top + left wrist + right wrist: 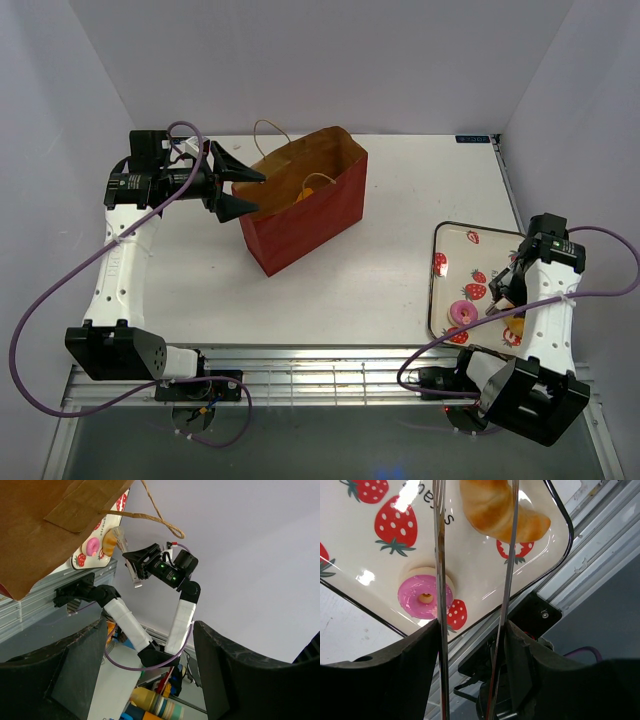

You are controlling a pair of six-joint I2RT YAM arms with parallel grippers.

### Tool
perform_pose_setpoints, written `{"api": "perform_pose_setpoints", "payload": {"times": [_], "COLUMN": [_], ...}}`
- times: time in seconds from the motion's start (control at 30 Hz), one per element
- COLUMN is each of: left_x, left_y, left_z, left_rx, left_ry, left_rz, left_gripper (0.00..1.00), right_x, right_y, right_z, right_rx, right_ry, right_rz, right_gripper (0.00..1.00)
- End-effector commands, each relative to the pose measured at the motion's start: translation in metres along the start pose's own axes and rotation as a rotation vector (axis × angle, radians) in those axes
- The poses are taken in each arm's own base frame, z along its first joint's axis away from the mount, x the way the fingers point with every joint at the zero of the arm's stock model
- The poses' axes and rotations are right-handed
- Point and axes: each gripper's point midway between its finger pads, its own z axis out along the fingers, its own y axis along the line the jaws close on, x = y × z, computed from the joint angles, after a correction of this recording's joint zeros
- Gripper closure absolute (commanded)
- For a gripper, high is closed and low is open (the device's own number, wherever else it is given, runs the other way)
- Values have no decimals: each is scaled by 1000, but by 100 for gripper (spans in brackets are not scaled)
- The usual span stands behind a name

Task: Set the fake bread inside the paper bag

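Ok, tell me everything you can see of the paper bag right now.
The paper bag is red-brown outside, tan kraft inside, with thin looped cord handles. It stands upright, mouth open, on the white table, left of centre. One orange pastry lies inside. The left tool, open, sits at its left rim; contact unclear.

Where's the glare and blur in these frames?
Top external: even diffuse light, with no hard shadow around the paper bag. Left wrist: the near black fingers are dark and soft along the bottom edge, while the right arm beyond is sharp. Right wrist: white glare patches on the glossy strawberry tray and bright streaks along the metal tongs; the pink doughnut is crisp.
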Motion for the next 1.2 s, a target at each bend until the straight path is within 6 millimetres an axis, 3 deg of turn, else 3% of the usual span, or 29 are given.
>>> {"api": "perform_pose_setpoints", "payload": {"times": [0.0,0.37,1.17], "left_x": [3,-7,-7], "left_y": [-3,1,-1], "left_z": [-3,-9,-15], "left_rx": [24,25,35], "left_ry": [19,-14,-30], "left_rz": [29,10,5], "left_gripper": [21,21,21], "right_x": [8,-4,-16], "right_y": [-3,4,24], "right_z": [6,7,-4], "right_rx": [4,-12,-116], "right_ry": [13,-3,-12], "right_rz": [30,27,13], "right_gripper": [42,45,72]}}
